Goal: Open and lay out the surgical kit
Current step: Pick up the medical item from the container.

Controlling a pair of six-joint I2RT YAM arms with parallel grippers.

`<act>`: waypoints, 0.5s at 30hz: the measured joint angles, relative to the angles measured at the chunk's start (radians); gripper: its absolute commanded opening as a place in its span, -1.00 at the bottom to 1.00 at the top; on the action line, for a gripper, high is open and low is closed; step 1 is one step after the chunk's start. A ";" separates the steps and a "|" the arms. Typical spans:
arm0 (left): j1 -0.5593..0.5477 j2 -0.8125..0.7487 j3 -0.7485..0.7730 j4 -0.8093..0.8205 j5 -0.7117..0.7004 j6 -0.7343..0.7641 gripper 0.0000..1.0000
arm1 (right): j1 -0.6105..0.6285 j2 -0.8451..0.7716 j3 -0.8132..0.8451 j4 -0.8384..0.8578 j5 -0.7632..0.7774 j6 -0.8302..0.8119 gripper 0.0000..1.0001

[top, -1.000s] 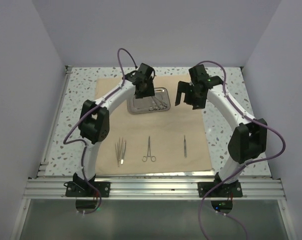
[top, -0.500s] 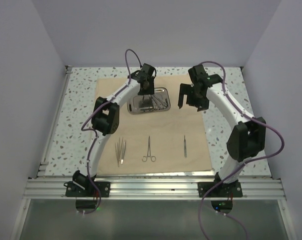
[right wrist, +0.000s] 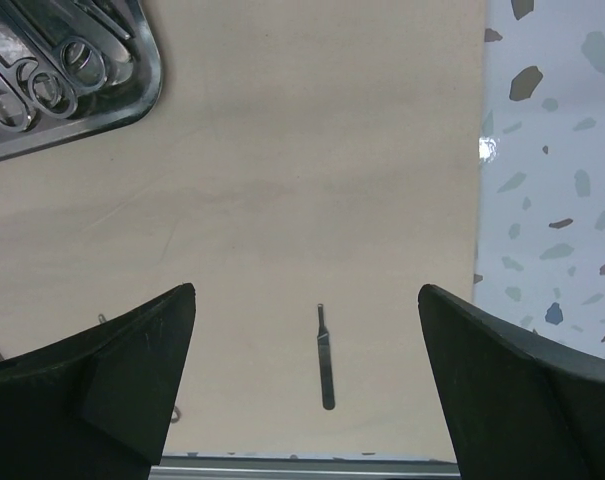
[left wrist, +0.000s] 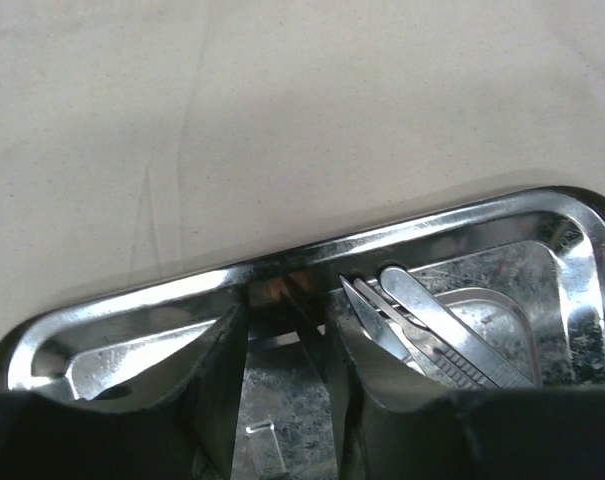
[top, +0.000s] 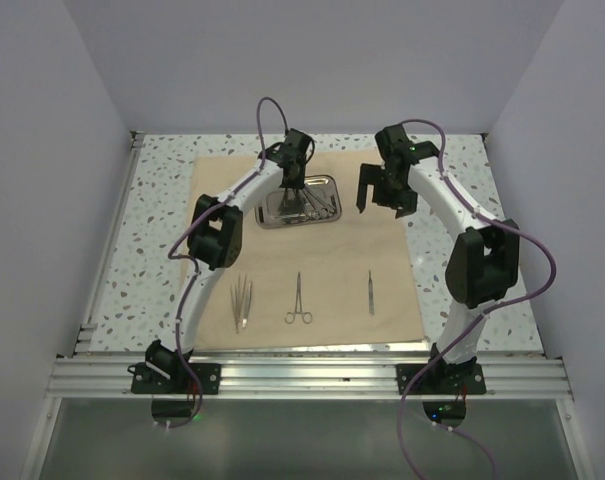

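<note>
The beige cloth wrap (top: 322, 255) lies spread flat on the table. The steel tray (top: 326, 181) sits on its far part with several silver instruments (left wrist: 437, 322) in it. My left gripper (top: 295, 192) is down inside the tray (left wrist: 132, 300). Its fingers (left wrist: 232, 345) stand a little apart over bare tray floor, just left of the instruments, gripping nothing. Tweezers (top: 242, 300), ring-handled forceps (top: 298, 301) and a slim probe (top: 371, 292) lie in a row on the near cloth. My right gripper (top: 382, 198) hangs wide open and empty above the cloth, right of the tray; the probe (right wrist: 325, 360) shows below it.
Speckled tabletop (top: 157, 240) surrounds the cloth, with white walls on three sides and an aluminium rail (top: 302, 375) at the near edge. The tray corner with ring handles (right wrist: 52, 80) shows in the right wrist view. A small bent line shows on the tray floor.
My left arm has stretched forward and its gripper has gone down into the tray. My right gripper has shifted slightly back, still open. The laid-out instruments have not moved.
</note>
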 measured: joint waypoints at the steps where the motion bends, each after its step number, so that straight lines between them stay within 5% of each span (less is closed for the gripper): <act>1: 0.000 0.006 0.006 0.003 -0.005 0.006 -0.27 | -0.003 0.000 0.001 0.000 0.000 -0.003 0.95; 15: 0.000 0.012 0.013 0.004 -0.019 0.047 -0.86 | -0.032 0.005 0.001 0.003 -0.025 -0.012 0.94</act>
